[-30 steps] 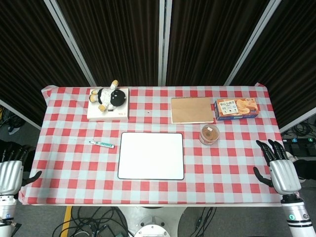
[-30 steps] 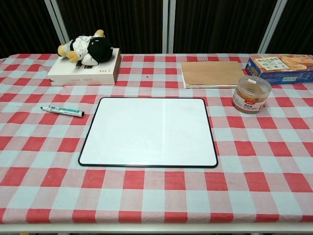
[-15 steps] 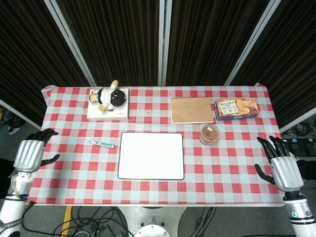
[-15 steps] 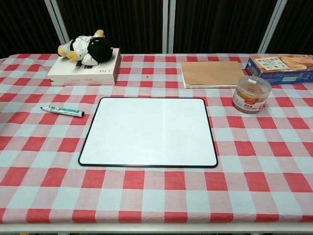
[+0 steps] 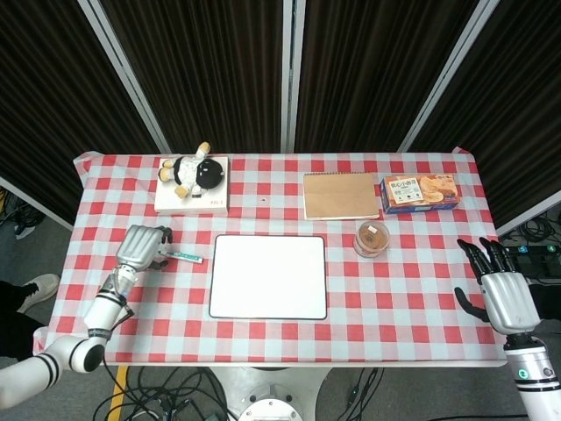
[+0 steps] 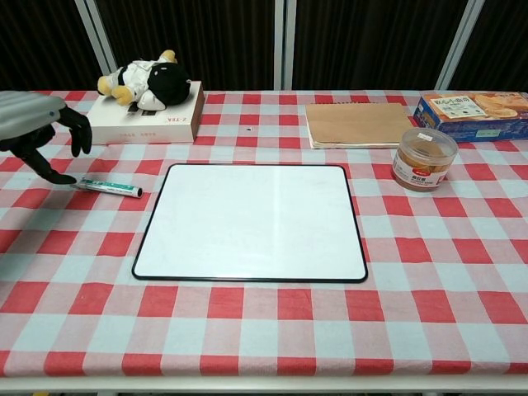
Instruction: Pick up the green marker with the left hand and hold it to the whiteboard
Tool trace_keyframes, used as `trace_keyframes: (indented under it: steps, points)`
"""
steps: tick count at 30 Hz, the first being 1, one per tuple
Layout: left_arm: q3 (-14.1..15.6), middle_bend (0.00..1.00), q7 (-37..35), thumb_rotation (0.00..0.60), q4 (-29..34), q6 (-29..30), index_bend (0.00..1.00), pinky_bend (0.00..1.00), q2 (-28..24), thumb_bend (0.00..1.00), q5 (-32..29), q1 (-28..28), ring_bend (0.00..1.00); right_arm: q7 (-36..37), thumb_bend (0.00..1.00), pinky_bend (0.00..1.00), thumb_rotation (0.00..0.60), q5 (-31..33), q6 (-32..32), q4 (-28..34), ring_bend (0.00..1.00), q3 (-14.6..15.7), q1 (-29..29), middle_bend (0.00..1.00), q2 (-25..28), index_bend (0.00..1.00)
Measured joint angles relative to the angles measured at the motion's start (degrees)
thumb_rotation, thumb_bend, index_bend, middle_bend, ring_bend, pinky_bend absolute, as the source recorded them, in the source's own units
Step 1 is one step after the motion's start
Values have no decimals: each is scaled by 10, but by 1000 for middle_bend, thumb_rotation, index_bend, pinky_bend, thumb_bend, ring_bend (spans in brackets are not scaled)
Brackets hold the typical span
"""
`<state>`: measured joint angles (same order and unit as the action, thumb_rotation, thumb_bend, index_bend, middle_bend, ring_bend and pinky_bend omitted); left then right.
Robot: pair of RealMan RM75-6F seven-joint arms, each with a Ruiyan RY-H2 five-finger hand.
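Green marker lay flat on the checked tablecloth in the head view, just left of the whiteboard and apart from its black rim. One left hand hovered over the marker's left end with fingers spread and curved downward; from this angle it could not be told whether any fingertip touched the marker, and nothing was grasped. One right hand sat at the table's right edge, well apart from everything, fingers released and splayed, holding nothing. One round clear tub stood right of the whiteboard's upper corner, its lid on, brown contents visible through it. One biscuit box lay closed near the far right edge, beside one brown notebook. One plush toy rested on one white box at far left.

From the chest view, the marker lay with its writing tip toward the left hand, whose dark fingertips reached down to that end, one at or just above it. The fingers were apart, not closed on the marker. The whiteboard lay blank at centre. The tub showed a brown filling behind its label; the biscuit box stayed shut, contents hidden. The right hand did not show here
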<state>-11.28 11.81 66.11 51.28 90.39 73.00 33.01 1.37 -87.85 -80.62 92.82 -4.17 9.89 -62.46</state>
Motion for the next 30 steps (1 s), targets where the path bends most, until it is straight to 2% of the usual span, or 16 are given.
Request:
trace_keyframes:
  steps: [4,15,22,30]
  points:
    - [3,481,20,600,-21,-10,469,965,28,214,-18,13,849,2,278,0,600,2,2,-2,0,0,1,143,0,58]
    - [15,493,103,600,-28,-18,484,965,52,257,-47,34,850,12,276,0,600,9,3,-12,0,2,-2,143,-3,58]
    - [15,493,169,600,-30,-28,484,965,65,299,-102,48,850,21,276,0,600,10,4,-19,0,4,-3,143,-5,58]
    - [21,497,183,600,-19,-19,486,965,66,328,-115,54,850,27,275,0,600,12,5,-24,0,6,-5,143,-6,58]
